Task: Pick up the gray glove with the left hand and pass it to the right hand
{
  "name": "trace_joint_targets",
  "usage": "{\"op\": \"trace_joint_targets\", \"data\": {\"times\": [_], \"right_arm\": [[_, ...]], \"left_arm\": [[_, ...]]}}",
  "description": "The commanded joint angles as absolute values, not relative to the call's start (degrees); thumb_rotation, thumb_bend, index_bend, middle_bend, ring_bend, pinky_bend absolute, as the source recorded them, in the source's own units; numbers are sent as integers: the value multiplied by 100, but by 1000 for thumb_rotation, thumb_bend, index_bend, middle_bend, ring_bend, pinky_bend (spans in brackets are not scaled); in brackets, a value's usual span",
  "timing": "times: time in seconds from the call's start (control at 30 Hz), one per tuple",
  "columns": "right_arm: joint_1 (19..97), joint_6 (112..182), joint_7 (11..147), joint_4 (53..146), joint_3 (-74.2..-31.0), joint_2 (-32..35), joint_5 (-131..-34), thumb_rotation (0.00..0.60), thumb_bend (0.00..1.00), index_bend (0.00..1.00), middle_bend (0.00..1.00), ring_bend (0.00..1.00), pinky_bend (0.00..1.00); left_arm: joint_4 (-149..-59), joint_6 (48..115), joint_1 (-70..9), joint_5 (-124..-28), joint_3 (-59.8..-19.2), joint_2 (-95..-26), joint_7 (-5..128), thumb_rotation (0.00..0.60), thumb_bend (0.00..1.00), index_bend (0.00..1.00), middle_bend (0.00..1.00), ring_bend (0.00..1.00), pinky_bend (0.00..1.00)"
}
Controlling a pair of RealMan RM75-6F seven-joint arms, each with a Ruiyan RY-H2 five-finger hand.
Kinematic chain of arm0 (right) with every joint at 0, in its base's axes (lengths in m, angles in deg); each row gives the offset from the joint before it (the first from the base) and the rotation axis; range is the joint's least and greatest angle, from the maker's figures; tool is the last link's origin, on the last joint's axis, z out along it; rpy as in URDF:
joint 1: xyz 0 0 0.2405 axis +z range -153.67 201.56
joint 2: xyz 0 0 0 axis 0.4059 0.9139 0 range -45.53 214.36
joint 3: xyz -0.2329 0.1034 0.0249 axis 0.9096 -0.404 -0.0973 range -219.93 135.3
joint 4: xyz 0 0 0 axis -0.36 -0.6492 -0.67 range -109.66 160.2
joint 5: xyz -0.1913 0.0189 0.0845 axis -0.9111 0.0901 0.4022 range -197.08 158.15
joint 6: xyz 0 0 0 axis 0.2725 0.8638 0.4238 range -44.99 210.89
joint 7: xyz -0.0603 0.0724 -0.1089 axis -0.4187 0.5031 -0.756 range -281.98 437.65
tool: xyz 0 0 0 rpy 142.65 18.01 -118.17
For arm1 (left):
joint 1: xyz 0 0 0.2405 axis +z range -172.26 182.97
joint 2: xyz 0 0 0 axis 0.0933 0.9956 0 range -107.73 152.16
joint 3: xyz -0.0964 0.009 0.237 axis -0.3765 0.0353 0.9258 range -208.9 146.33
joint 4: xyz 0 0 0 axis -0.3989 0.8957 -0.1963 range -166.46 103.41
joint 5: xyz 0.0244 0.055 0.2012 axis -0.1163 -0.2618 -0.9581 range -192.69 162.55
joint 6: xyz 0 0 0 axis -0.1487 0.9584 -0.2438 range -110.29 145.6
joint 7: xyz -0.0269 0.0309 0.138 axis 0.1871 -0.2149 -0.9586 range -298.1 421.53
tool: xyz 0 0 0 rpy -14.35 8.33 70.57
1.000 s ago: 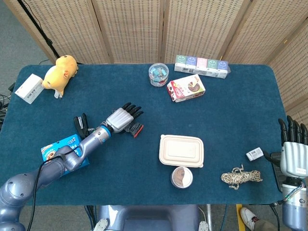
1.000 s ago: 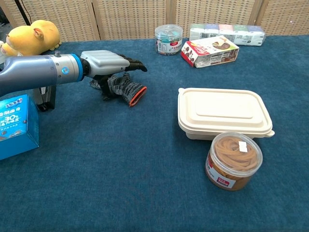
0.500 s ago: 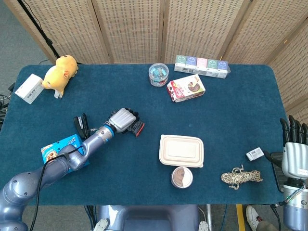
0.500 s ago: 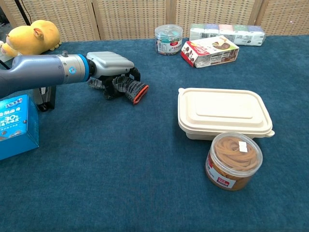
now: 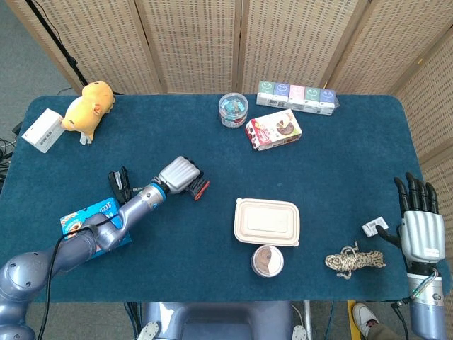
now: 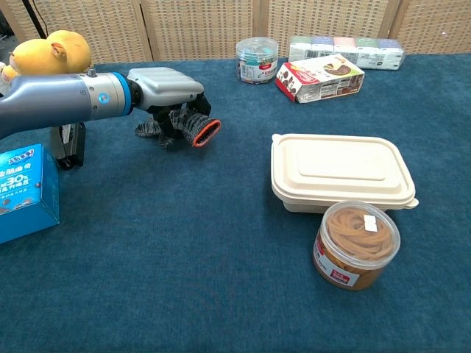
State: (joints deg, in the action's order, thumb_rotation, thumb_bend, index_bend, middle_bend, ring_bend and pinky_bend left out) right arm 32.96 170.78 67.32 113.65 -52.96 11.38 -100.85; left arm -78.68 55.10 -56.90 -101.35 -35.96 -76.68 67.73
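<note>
Blue cloth covers the desk [image 5: 340, 142]; my left hand [image 6: 163, 87] has its fingers [image 6: 179, 117] curled on the gray glove [image 6: 193, 126], soft and light, red cuff drooping beyond them. Right hand [image 5: 420, 230] waits, spread and empty.

Gray glove [image 6: 190, 126], red-edged cuff, gripped by left robot hand [image 6: 163, 85]

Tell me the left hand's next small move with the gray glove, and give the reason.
Probably lift straight up a little. The left hand has its fingers curled around the gray glove, whose fingertip end looks to be touching the table. The right hand waits open at the far right edge, so the glove must clear first.
</note>
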Motion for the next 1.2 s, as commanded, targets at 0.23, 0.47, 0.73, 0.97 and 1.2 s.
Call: {"op": "trace_joint_targets", "data": {"times": [0.23,0.47,0.73,0.97,1.2], "right_arm": [[3733,16537,6992,11167,-4861,1095,-10960,600,59,91,6,0,0],[4180,16110,6827,11300,-4692,1041,-11528,600,60,90,17,0,0],[4648,15632,6327,11884,-4634,940,-11915,600,60,79,18,0,0],[4891,15319,6045,12100,-4674,732,-11853,600,64,85,22,0,0],[5082,15140,5924,12057,-4826,423,-11587,600,70,88,25,0,0]], "left_arm": [[-8672,5270,-6256,-10158,-3830,-7047,6045,600,411,540,534,382,414],[-9067,5130,-6593,-10029,-4027,-6962,5438,600,405,541,534,381,414],[-9630,4994,-6893,-9585,-4360,-6805,4719,600,405,542,534,381,414],[-9992,4865,-7080,-9009,-4525,-6717,4102,600,404,546,534,382,414],[-10242,4881,-7223,-8530,-4561,-6685,3685,600,404,546,534,382,414]]}}
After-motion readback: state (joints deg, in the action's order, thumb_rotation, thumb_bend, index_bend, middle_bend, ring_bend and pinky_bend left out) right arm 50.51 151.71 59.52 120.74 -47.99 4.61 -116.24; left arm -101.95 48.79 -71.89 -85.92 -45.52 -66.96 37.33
